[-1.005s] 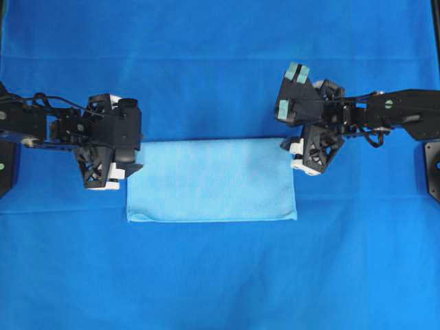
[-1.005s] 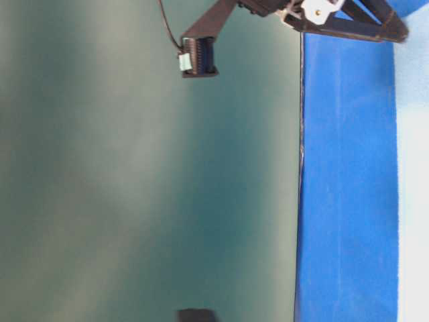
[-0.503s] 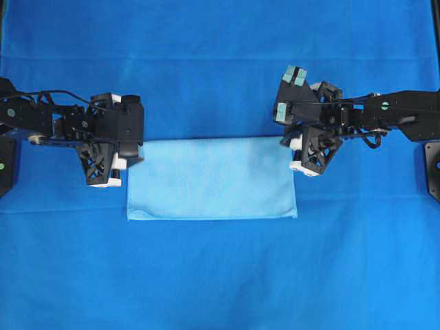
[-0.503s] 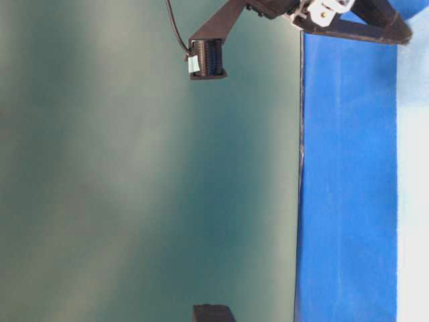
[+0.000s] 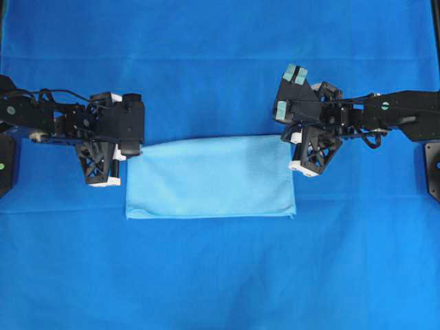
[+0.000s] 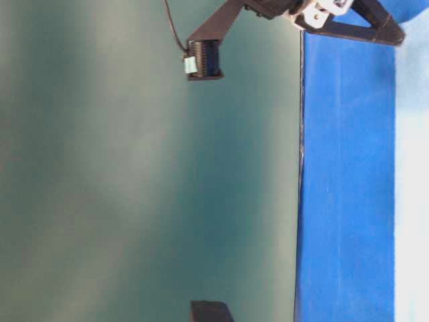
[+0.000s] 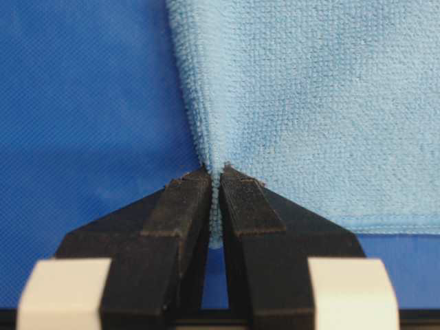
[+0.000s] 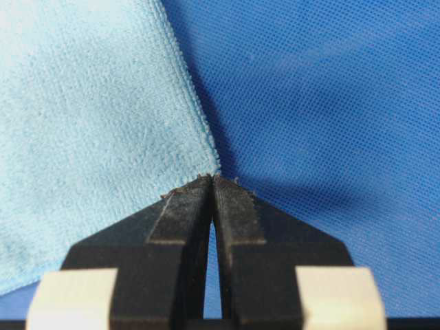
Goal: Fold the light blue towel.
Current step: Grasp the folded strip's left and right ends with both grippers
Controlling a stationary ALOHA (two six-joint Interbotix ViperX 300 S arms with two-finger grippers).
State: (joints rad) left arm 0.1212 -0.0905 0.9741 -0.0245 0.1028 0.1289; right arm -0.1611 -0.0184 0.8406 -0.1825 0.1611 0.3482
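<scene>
Bright, even light, faint shadows; table-level view blurred and turned sideways.

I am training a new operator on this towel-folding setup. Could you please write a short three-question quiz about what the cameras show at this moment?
1. True or false: the thin pale sky-blue microfibre towel lies as a folded rectangle on the dark royal-blue table covering.
2. What does the left gripper hold? A) nothing B) a towel corner C) the table covering
3. Fill in: the right gripper is shut on a towel ____.

Key: 1 true; 2 B; 3 corner.
</scene>
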